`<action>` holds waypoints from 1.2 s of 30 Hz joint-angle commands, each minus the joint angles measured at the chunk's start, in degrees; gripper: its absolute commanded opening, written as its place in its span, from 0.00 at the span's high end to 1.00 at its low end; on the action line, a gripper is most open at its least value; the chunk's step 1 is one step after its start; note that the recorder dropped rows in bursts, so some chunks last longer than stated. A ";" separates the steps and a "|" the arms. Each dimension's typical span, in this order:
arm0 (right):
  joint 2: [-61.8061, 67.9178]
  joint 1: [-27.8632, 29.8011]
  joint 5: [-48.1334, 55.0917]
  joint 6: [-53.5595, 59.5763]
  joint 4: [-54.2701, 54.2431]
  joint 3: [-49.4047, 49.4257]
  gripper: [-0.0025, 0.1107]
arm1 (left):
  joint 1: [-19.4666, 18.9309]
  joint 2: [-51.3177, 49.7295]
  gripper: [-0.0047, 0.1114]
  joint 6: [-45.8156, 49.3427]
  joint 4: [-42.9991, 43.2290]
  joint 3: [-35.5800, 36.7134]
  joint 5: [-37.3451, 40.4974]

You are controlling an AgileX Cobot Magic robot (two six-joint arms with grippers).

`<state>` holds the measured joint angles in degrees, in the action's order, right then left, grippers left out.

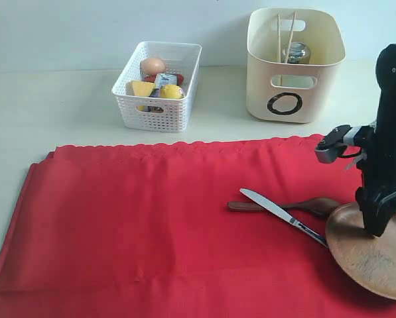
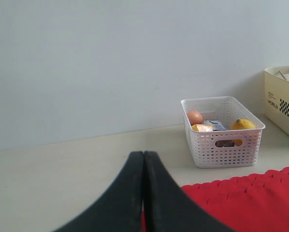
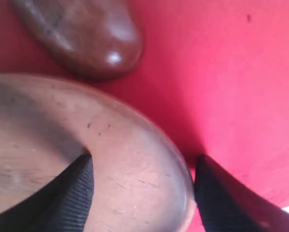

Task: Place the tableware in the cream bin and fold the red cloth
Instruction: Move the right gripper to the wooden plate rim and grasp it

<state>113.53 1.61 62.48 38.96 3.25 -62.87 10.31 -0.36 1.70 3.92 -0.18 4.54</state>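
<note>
Right tool spread astride smooth round wooden plate rim, left tool pressed together, scalloped red cloth beneath

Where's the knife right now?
The metal knife lies on the red cloth at the right of the exterior view, crossing the dark wooden spoon, its handle end by the brown plate.

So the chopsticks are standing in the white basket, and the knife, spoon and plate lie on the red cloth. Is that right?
Not quite. The exterior view shows the chopsticks standing in the cream bin, not the white basket. The knife, spoon and plate do lie on the red cloth.
</note>
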 commanded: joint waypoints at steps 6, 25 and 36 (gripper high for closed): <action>1.18 0.82 2.67 1.45 -0.39 0.01 0.78 | 0.44 0.36 0.96 0.03 0.00 0.18 0.07; 1.04 0.82 2.99 1.73 -29.47 -8.39 0.98 | 0.44 0.36 0.96 0.03 0.00 0.18 0.07; 1.23 0.82 -5.88 -1.64 -31.47 -8.39 0.98 | 0.44 0.36 0.96 0.03 0.00 0.18 0.07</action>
<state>114.87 2.18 60.01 38.48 -27.27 -70.92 10.31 -0.36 1.70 3.92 -0.18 4.54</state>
